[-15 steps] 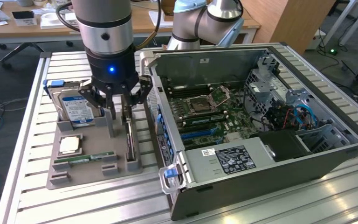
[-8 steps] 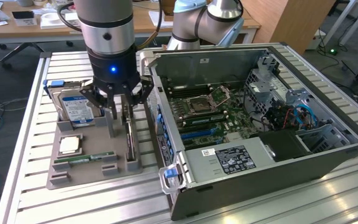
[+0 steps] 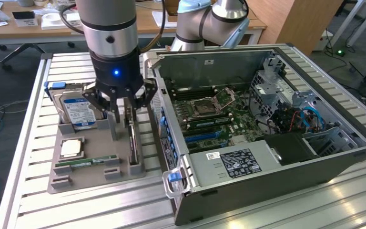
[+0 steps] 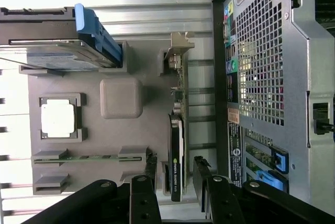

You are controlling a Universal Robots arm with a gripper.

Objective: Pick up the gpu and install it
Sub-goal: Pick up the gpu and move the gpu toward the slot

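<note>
GPU (image 3: pixel 133 143) stands on edge in its slot in the grey parts holder (image 3: pixel 94 179), on the side nearest the open PC case (image 3: pixel 335 164). Not installed. In the wrist view the card (image 4: pixel 177 145) shows its black face with a green logo label, and the silver bracket (image 4: pixel 178 51) is at the end away from the gripper.

Gripper (image 3: pixel 124 129) is down over the card. Fingers (image 4: pixel 151 164) are spread, one on each side of it. A gap shows on both sides, so there is no clamp and the card is not lifted.

Same holder, towards the exterior view's left:
- hard drive (image 3: pixel 78 112) with a blue label, upright
- CPU (image 3: pixel 72 148) lying flat
- RAM stick (image 3: pixel 86 163) in its slot

The case lies on the slatted aluminium tabletop (image 3: pixel 30 200) with the motherboard (image 3: pixel 215 119) exposed. The power supply (image 3: pixel 230 164) is at its near edge.
</note>
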